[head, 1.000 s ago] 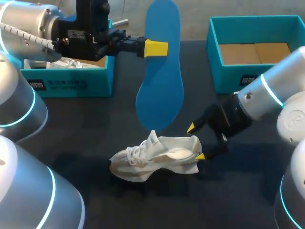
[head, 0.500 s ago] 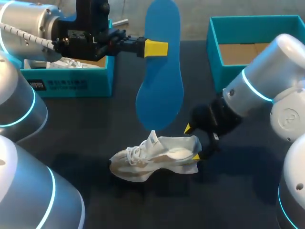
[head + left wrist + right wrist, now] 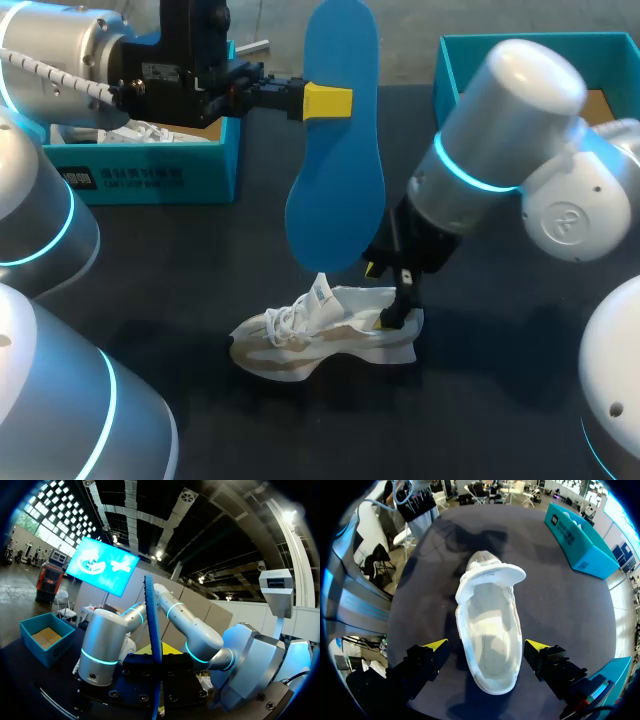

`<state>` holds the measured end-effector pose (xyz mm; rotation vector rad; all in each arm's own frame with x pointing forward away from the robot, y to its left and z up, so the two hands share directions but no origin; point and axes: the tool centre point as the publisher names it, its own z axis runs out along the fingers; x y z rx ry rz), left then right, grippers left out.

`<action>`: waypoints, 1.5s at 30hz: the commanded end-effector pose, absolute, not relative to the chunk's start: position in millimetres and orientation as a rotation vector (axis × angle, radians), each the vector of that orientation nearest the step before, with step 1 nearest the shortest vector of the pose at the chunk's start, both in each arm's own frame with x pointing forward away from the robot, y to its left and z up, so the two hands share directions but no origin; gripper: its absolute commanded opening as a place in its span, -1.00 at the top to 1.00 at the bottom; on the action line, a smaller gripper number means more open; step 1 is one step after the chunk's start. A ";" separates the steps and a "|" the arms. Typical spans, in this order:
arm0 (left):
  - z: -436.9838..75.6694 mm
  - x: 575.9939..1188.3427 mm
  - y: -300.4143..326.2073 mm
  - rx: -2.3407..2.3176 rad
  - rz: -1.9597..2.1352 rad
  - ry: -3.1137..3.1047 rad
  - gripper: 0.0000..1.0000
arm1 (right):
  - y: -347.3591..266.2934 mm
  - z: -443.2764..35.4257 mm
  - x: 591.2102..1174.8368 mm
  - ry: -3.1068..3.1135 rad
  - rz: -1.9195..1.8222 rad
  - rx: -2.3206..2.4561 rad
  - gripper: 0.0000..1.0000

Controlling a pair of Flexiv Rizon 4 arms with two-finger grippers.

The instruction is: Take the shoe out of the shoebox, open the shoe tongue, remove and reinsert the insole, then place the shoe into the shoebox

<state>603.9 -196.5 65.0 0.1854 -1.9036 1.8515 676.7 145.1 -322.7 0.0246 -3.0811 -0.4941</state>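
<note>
My left gripper (image 3: pixel 325 102) is shut on a blue insole (image 3: pixel 337 140) and holds it upright above the table's middle. In the left wrist view the insole (image 3: pixel 153 630) stands edge-on between the fingers of the left gripper (image 3: pixel 156 656). A white shoe (image 3: pixel 320 332) lies on the dark table under the insole, toe to the left, tongue pulled up. My right gripper (image 3: pixel 380 296) hangs open over the heel. In the right wrist view the shoe (image 3: pixel 490 610) lies between the right gripper's (image 3: pixel 486 646) yellow tips, with a gap on each side. Its inside is bare.
A teal shoebox (image 3: pixel 150 178) at the back left holds another white shoe (image 3: pixel 140 132). A second teal shoebox (image 3: pixel 447 65) stands at the back right, partly behind my right arm. The left box (image 3: pixel 580 545) also shows ahead of the shoe's toe.
My right arm has swung left over the shoe, and its open gripper has gone from beside the heel to straddling it. The left arm and insole have stayed put.
</note>
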 end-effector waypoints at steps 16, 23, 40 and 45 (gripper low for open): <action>64.5 603.5 -197.0 0.186 1.853 -1.903 1.00 | 149.4 -322.3 679.7 -3.111 0.029 0.057 -1.00; 64.5 603.5 -197.0 0.186 1.853 -1.903 1.00 | 148.2 -310.4 680.0 -3.109 0.046 0.049 -1.00; 64.5 603.5 -197.0 0.186 1.853 -1.903 1.00 | 162.9 -317.8 718.7 -3.140 0.065 0.206 -1.00; 64.5 603.5 -197.0 0.186 1.853 -1.903 1.00 | 165.3 -338.2 725.1 -3.120 0.030 0.205 -1.00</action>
